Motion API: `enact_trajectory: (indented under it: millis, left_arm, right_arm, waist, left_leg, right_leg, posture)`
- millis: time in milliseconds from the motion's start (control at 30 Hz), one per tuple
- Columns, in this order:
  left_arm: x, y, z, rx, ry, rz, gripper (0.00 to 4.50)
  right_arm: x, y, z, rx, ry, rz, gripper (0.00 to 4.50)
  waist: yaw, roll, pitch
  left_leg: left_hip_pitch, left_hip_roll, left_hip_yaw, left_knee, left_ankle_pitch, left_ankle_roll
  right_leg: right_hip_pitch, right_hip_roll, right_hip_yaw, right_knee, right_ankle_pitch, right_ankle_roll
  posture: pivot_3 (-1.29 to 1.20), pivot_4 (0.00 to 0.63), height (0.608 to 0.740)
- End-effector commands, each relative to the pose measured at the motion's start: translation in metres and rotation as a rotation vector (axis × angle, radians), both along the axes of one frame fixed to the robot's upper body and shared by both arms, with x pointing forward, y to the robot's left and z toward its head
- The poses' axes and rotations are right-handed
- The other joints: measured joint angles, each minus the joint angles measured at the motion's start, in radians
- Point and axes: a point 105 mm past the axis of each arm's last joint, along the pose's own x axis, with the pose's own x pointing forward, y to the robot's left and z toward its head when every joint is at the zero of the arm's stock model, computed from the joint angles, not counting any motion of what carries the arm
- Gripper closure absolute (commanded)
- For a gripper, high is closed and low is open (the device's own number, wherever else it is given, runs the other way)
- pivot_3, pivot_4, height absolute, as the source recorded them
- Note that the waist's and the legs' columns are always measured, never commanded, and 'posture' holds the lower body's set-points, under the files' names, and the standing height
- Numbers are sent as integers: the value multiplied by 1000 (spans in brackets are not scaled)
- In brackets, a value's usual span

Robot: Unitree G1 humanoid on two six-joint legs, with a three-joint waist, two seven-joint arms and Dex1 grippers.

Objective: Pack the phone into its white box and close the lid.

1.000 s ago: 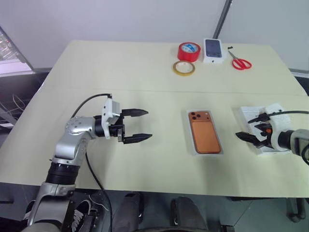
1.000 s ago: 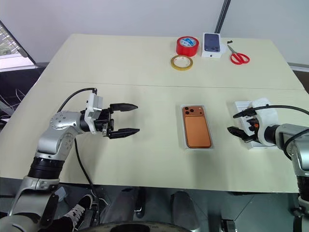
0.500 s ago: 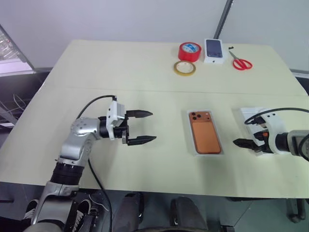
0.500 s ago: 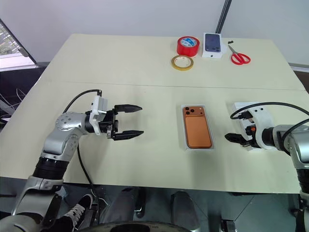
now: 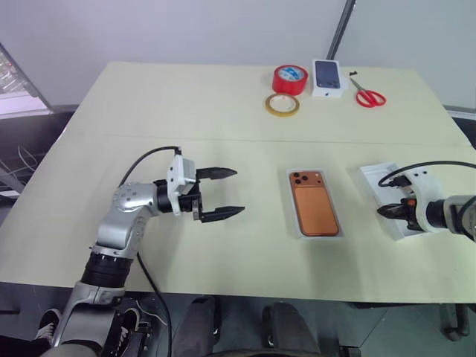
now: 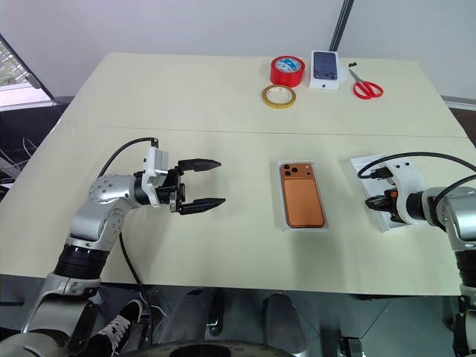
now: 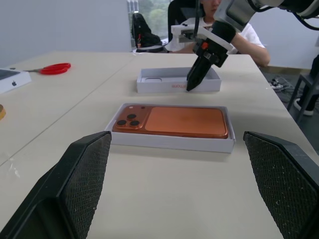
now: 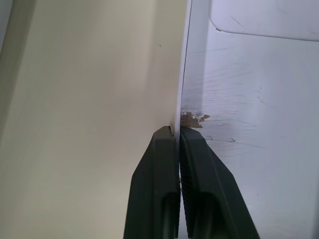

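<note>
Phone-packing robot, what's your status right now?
Left end effector open, hovering. Right end effector shut on the lid rim. Phone lying in the white box, uncovered. Nothing in the way.

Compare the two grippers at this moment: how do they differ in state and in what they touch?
The left gripper is open, while the right gripper is shut. The left gripper holds nothing above the table, while the right gripper pinches the rim of the lid. The left gripper points level towards the phone in the white box; the right gripper slants down. Both have two black fingers.
</note>
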Motion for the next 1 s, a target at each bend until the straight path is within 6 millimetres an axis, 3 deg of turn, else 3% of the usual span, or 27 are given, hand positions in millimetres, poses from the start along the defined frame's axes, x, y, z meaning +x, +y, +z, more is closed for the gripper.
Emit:
enact_trajectory:
  millis: [33,267,333,400,600,700,800,1000]
  left_arm:
    - [-1,-1,6,2,-38,-3,0]
    - [0,1,6,6,-36,3,0]
    - [1,2,6,6,-35,11,0]
    - [3,2,5,6,-33,20,0]
    - [6,2,6,-7,-24,39,0]
    - [5,-2,7,-22,-22,51,0]
    - [11,-3,10,-54,-6,90,0]
    - [14,-5,15,-116,4,147,0]
  right_arm:
    - [2,7,-2,58,-7,1,4457]
    - [14,25,21,193,-99,2,4457]
    - [31,50,53,405,-217,4,4457]
    - [42,63,76,486,-328,21,4457]
    - [48,97,107,786,-475,47,4457]
    - [37,141,107,1012,-446,126,4457]
    - [16,174,94,1092,-400,236,4457]
    - [-27,207,82,1288,-277,406,4457]
  waist:
    - [-5,0,0]
    - [-16,1,1]
    - [-20,2,1]
    - [-20,3,2]
    - [4,2,2]
    - [4,3,2]
    - [-2,3,2]
    - [-17,3,2]
  left_leg:
    - [0,0,0,0,0,0]
    - [0,0,0,-1,0,0]
    - [0,0,0,-2,0,0]
    - [0,1,1,-2,0,0]
    - [-2,1,0,-4,1,-1]
    - [-4,0,1,-4,1,-1]
    - [-4,0,1,-6,3,-4]
    - [-4,0,1,-6,4,-4]
  right_leg:
    - [0,0,0,0,0,0]
    - [-1,1,1,0,0,0]
    - [-2,1,0,0,0,0]
    - [-3,2,2,1,0,0]
    - [-6,2,1,2,0,0]
    - [-8,2,2,3,0,0]
    - [-13,2,3,8,0,0]
    - [-12,2,2,9,0,0]
  posture:
    - [0,150,740]
    - [0,150,740]
    - [0,150,740]
    - [0,150,740]
    - [0,150,740]
    - [0,150,740]
    - [0,150,740]
    - [0,150,740]
